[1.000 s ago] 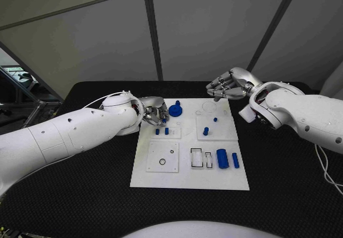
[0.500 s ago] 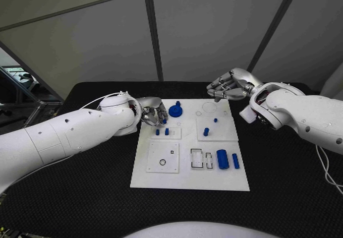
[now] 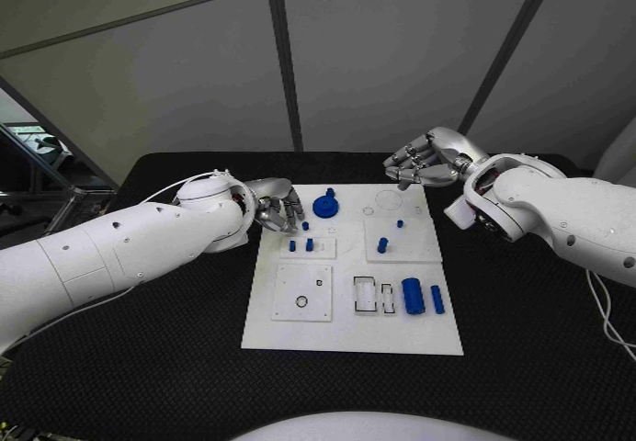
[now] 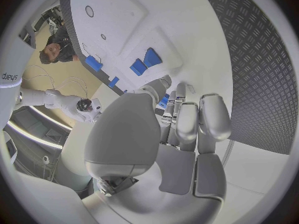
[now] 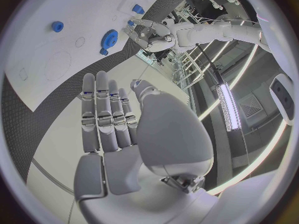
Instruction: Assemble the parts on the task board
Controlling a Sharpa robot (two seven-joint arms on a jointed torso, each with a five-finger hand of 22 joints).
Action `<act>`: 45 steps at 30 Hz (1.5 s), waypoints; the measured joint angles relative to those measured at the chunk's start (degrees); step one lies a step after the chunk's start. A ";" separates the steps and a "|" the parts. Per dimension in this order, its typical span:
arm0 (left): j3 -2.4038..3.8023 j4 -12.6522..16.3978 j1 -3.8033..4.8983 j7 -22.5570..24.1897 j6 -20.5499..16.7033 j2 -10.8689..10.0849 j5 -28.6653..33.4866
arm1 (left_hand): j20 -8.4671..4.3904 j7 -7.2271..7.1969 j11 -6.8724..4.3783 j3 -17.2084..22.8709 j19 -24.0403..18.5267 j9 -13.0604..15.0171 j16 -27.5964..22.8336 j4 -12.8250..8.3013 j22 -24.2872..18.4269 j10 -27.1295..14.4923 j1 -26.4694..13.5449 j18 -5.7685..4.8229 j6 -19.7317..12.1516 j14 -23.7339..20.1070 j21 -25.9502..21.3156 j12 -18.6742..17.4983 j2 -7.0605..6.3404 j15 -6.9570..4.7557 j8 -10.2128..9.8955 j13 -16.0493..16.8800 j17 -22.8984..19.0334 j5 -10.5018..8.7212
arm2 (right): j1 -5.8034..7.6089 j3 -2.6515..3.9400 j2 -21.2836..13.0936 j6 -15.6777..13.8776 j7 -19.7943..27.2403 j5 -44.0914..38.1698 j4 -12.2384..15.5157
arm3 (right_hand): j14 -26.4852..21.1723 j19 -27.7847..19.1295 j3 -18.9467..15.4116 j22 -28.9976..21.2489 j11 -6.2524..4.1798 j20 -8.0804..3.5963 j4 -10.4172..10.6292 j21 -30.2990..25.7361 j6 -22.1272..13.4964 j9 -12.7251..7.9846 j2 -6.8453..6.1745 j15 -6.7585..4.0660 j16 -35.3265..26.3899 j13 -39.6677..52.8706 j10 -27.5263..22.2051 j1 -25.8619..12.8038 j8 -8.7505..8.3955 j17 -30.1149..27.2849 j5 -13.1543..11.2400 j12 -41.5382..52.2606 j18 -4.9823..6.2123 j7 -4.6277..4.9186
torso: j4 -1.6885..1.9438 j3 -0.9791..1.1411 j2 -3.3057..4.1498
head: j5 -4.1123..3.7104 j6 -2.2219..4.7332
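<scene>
The white task board [image 3: 351, 323] lies mid-table. My left hand [image 3: 278, 213] hovers at the board's far left edge and holds nothing; a small blue peg [image 3: 305, 225] stands on the board beside its fingertips. Just below it two short blue pegs [image 3: 300, 244] stand in a raised square. A blue gear [image 3: 326, 204] sits to the hand's right. My right hand [image 3: 425, 158] hangs over the board's far edge, holding nothing, fingers extended side by side [image 5: 106, 114].
A blue peg [image 3: 381, 243] and a smaller one [image 3: 399, 221] stand on the right square. A thick blue cylinder [image 3: 413, 294] and a thin blue bar [image 3: 437, 297] lie beside rectangular slots [image 3: 365, 292]. Black table [image 3: 146, 349] surrounds the board.
My left arm has shifted slightly, the hand staying near the board's far left edge. The right hand has not moved.
</scene>
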 measured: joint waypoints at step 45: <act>0.71 9.22 0.02 30.40 -15.16 -10.74 71.63 | 1.02 0.30 0.33 -0.48 -14.75 -0.04 -20.45 1.11 -22.71 0.09 -0.10 0.01 5.43 -15.49 -36.18 5.98 3.07 0.70 3.31 1.14 -32.82 0.00 | -2.95 -1.66 -2.22 7.47 -14.04 -47.79 7.13 | 5.62 7.17 5.30 24.31 -0.72 -2.63 -7.05 27.68 -0.72 -0.14 -3.02 -2.98 32.27 -1.88 -11.37 1.49 -0.21 16.60 -14.56 0.53 0.01 -2.35 | 0.03 -0.03 -0.07 | -5.05 1.54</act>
